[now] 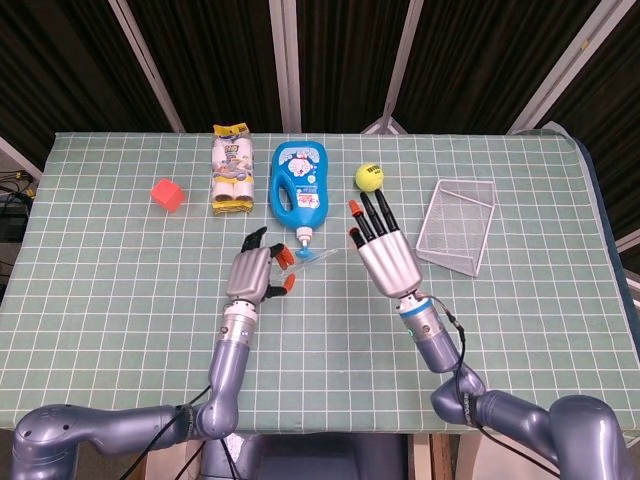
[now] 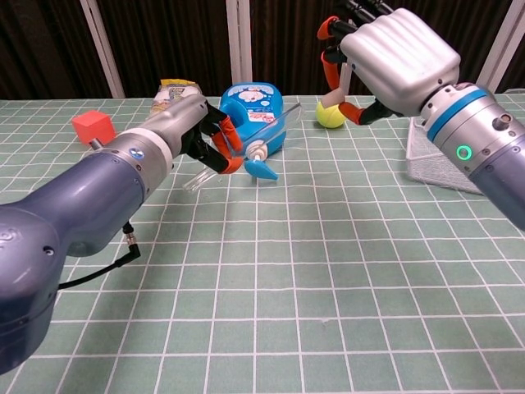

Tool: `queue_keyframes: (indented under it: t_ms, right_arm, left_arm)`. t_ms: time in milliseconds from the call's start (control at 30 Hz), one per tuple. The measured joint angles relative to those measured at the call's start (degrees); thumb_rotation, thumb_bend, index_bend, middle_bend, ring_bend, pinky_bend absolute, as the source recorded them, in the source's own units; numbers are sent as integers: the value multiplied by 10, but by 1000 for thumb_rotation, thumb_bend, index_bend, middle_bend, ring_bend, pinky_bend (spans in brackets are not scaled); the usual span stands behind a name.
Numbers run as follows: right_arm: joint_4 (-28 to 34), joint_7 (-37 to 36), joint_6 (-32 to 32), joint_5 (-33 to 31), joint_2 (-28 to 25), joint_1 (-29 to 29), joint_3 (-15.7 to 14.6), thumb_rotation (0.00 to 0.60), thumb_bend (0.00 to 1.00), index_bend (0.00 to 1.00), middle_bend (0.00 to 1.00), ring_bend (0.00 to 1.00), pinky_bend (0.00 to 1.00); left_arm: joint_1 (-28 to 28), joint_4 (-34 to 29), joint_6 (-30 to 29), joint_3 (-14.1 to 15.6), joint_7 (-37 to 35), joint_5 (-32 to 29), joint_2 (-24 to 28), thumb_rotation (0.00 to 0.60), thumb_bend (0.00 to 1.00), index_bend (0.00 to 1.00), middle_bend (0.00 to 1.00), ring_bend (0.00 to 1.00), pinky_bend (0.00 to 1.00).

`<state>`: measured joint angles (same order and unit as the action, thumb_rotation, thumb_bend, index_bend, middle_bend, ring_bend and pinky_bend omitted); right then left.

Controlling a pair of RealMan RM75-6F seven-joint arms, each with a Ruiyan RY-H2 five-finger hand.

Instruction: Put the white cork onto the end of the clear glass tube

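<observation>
My left hand (image 2: 197,131) holds the clear glass tube (image 2: 246,141) tilted; my right hand (image 2: 385,53) pinches the white cork (image 2: 331,100). Next I must align cork with the tube's raised end.

The light falls evenly from above and my table (image 1: 100,300) is bright, while the far background stays dark. Shadows under my arms are soft and faint. From the chest, my near left arm (image 2: 57,222) looks large and a little blurred; the head view is sharp.
</observation>
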<state>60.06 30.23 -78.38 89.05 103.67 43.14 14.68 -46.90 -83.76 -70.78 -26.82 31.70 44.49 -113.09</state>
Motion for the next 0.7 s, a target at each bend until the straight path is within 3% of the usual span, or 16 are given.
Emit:
queue_keyframes:
  t_ms: [700]
  right_arm:
    - [-15, -15, -4, -5, 7, -3, -10, 600, 461, 595, 196, 48, 28]
  left_arm:
    - [-15, 11, -9, 4, 1, -9, -20, 600, 609, 543, 539, 52, 0]
